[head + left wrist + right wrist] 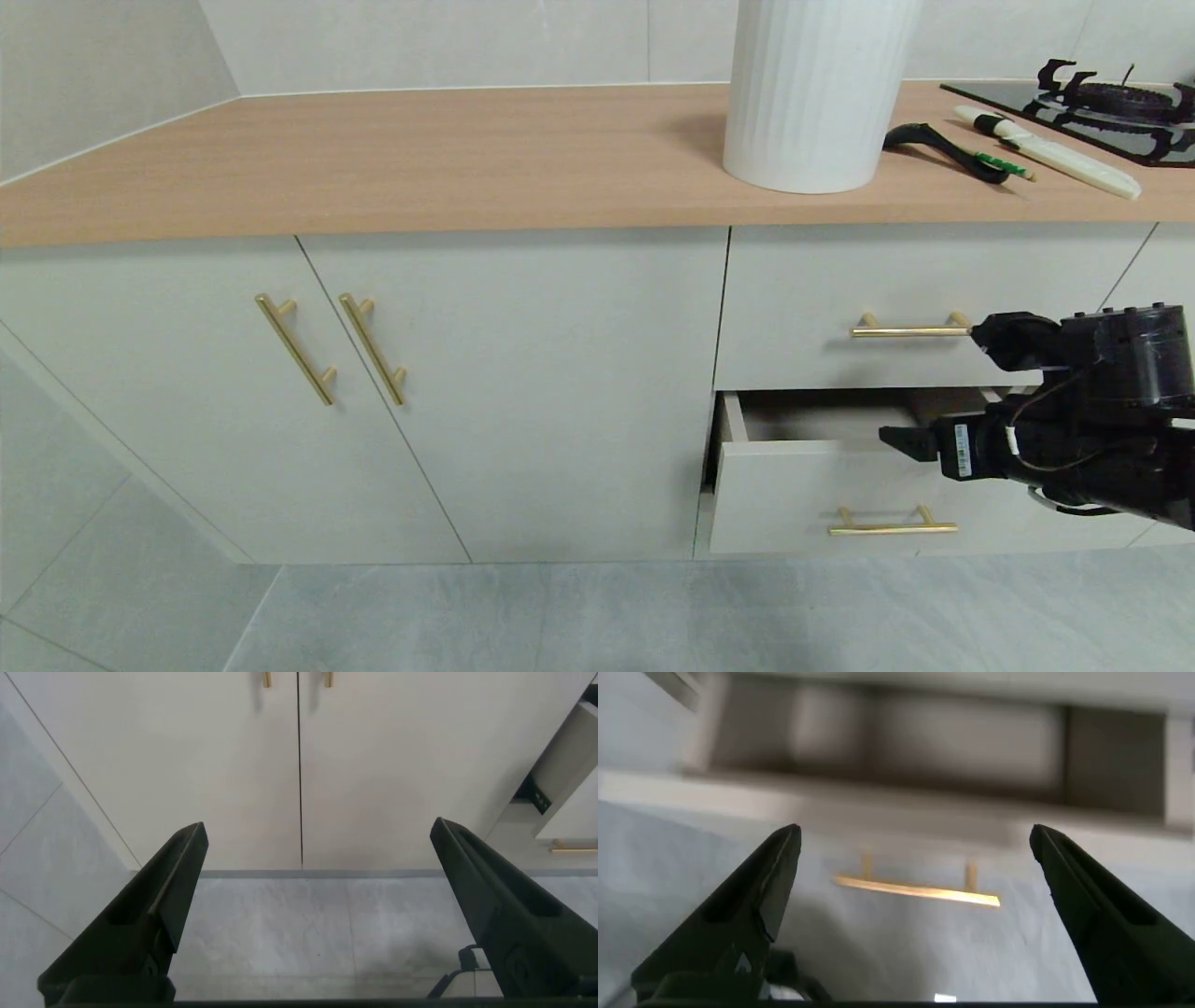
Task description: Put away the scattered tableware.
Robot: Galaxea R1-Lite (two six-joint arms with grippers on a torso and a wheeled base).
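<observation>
Wooden worktop (373,159) above; cupboard doors (187,765) face the left hand (318,826), spread wide, holding nothing; the pulled-out lower drawer (784,495) faces the right hand (929,383), likewise spread and bare; the head view adds a white ribbed container (812,93) with a black-handled utensil (943,146) and perhaps a sheathed knife (1064,159) beside it.

Was a kitchen: wood countertop (420,159) w/ gas hob (1111,103) at one end, cabinet doors (523,392) & drawers (840,289) below, tiled wall (420,42) behind.
</observation>
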